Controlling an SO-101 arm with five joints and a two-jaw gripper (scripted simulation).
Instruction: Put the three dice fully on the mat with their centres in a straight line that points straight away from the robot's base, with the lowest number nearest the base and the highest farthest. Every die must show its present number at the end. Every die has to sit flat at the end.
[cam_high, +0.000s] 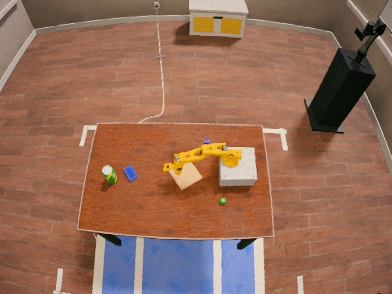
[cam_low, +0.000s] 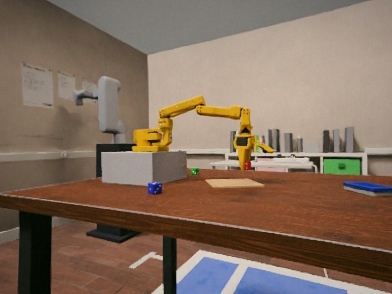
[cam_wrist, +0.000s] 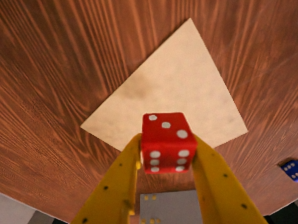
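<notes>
Blue die nearest the table's front edge in the exterior view, beside grey base block. Tan mat mid-table, bare of dice. Red die clamped in gripper, hanging above mat's near edge, six pips up. Green die beyond, toward the far edge. Green can, blue pad close together.

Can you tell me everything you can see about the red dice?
The red die is a small cube with rounded edges and white dots. In the wrist view one face shows three dots, the one beside it six. The yellow gripper is shut on it, one finger on each side, holding it in the air above the tan mat. It touches only the fingers, not the mat or table.
</notes>
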